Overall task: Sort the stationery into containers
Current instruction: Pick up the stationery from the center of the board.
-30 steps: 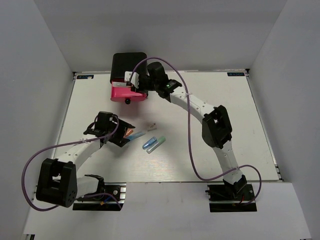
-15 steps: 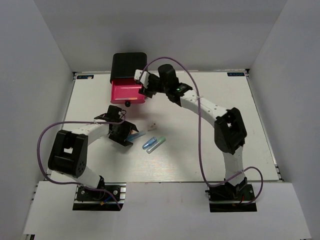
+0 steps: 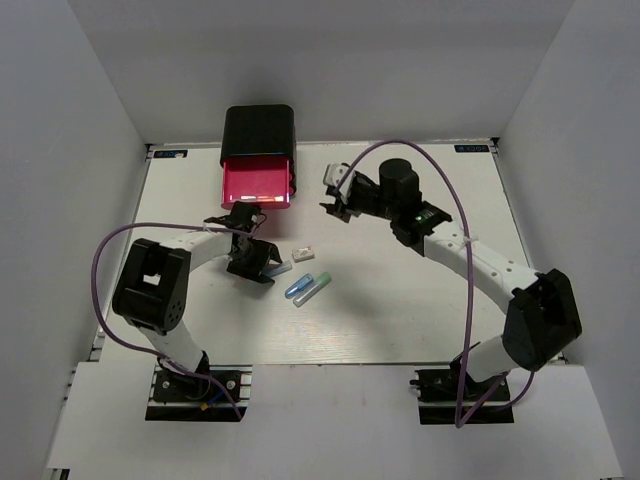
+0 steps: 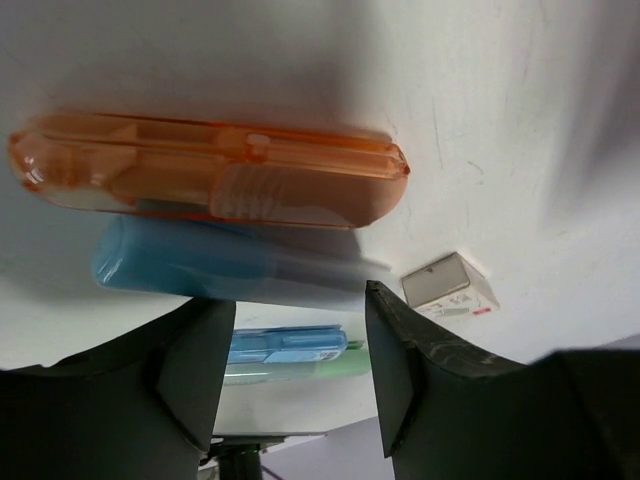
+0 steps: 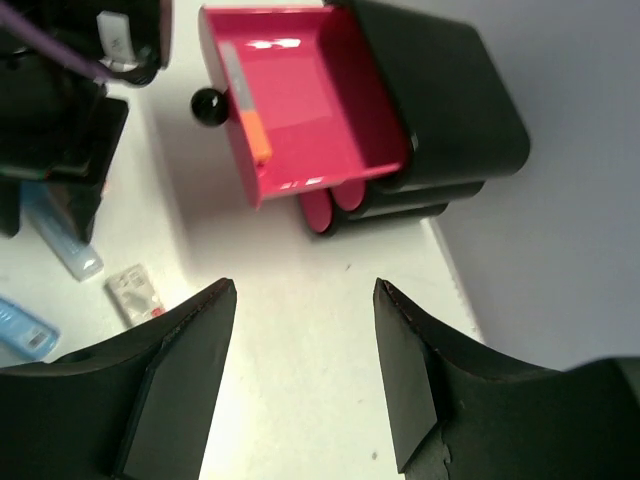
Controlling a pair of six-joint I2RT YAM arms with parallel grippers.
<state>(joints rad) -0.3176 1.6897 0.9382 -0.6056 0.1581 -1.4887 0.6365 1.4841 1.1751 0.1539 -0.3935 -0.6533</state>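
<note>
- Surface (image 3: 420, 300): white board carrying everything listed below.
- Black box (image 3: 258, 130): rounded, at the far edge, left of centre. The top view shows only its lid; the right wrist view (image 5: 450, 90) also shows its side and the rounded pink fronts of two lower drawers (image 5: 330, 208), both pushed in.
- Top drawer (image 3: 257, 182): pink, standing out toward the arms. The right wrist view (image 5: 300, 100) looks inside, where an orange piece (image 5: 257, 138) lies along the front wall.
- Right hand (image 3: 335, 195): beside the drawer on its right. In its own camera (image 5: 305, 290) the fingers are spread wide with nothing between them.
- Left hand (image 3: 262, 262): low over the loose stationery, in front of the drawer. In its own camera (image 4: 295, 300) the fingers are apart, gripping nothing.
- Orange capsule (image 4: 210, 175): on the surface, clear only in the left wrist view; from the top camera the left hand hides it.
- Light blue capsule (image 4: 220, 265): lies alongside the orange capsule, its end poking out from under the hand in the top view (image 3: 280, 269).
- Blue capsule (image 3: 297, 288): side by side with the pale green capsule (image 3: 315, 288), just to its left.
- White block (image 3: 301, 254): just beside the light blue capsule; its label shows in the left wrist view (image 4: 450, 285).
- Black knob (image 5: 208, 105): on the open drawer's front.
</note>
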